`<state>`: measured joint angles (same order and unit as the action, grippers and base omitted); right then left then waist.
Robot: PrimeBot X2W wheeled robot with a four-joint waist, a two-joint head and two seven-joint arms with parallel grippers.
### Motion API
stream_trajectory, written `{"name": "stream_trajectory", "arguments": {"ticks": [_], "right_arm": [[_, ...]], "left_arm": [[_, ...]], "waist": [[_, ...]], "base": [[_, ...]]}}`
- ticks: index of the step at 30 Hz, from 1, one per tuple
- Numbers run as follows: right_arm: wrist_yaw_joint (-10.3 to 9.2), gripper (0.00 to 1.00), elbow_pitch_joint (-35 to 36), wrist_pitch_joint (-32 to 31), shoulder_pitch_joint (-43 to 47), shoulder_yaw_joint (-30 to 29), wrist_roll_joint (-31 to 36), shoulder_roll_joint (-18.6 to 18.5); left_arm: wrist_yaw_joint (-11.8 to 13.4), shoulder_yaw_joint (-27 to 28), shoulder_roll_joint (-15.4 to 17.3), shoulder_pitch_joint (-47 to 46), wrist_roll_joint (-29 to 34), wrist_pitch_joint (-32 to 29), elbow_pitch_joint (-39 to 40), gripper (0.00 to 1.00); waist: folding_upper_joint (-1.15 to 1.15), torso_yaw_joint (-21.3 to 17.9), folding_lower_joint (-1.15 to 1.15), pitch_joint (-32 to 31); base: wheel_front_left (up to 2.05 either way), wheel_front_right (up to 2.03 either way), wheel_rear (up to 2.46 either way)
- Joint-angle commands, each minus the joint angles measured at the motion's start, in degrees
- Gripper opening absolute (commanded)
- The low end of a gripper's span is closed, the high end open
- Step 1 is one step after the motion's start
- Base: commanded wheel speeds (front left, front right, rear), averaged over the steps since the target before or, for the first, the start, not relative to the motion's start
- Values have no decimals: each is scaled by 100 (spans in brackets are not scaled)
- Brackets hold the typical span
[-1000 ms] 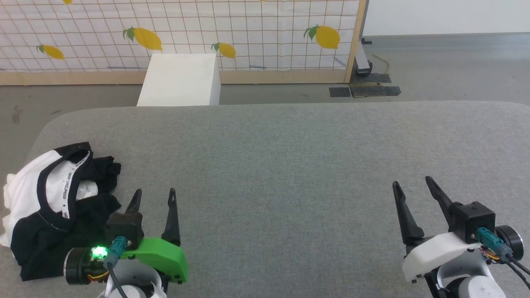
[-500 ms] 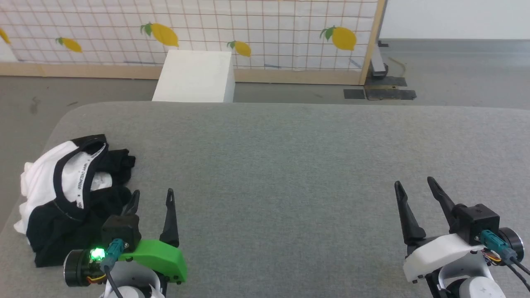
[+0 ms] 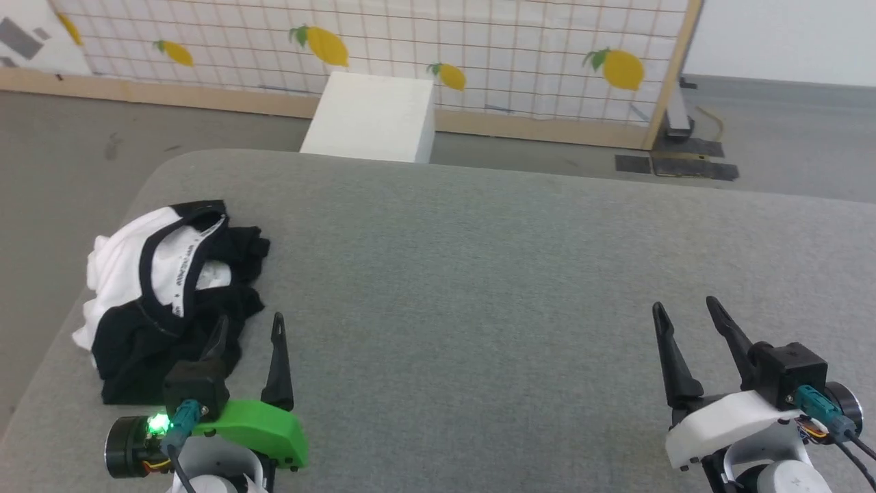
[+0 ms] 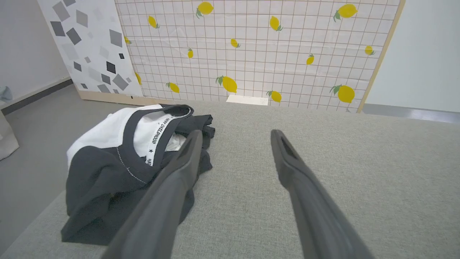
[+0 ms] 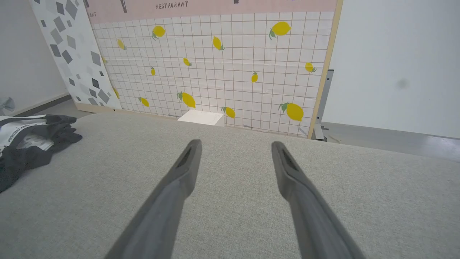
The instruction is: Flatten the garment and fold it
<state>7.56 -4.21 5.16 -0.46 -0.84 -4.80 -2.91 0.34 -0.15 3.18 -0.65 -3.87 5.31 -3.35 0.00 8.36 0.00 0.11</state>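
Left gripper (image 3: 250,318) spread wide and empty, crumpled garment (image 3: 120,263) close at eleven o'clock; right gripper (image 3: 685,303) likewise spread, empty, at four o'clock over grey table (image 3: 479,274)

The garment (image 3: 157,287), at the near left of the plain grey table (image 3: 493,274), is white with black sleeves and neck trim, and a white band with small black lettering lines its collar. Beyond the far edge stand a plain white box (image 3: 373,116) on grey floor (image 3: 68,150) and a white panel (image 3: 520,41) with a thin brown grid, yellow green-leaved lemons and a pale wooden frame. The left gripper (image 3: 250,318) has black fingers (image 3: 278,363) on a bright green mount, the right gripper (image 3: 684,303) black fingers on a white one.
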Motion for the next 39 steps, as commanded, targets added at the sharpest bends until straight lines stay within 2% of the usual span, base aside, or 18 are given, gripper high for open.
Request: {"name": "stream_trajectory", "arguments": {"ticks": [1,14,39], "right_arm": [[-3,100,-34,76,78,-3,-69,0],[-4,100,-196,241,142,32,-227,1],[-5,100,-471,538,170,30,-454,2]], "left_arm": [[39,20,-12,49,-74,66,-28,100],[44,45,-15,137,-121,230,-141,100],[94,73,-21,212,-324,525,-286,100]], "waist": [[0,137,0,-17],[0,728,0,-128],[0,1428,0,-138]], "base": [[0,0,0],[0,0,0],[0,0,0]]}}
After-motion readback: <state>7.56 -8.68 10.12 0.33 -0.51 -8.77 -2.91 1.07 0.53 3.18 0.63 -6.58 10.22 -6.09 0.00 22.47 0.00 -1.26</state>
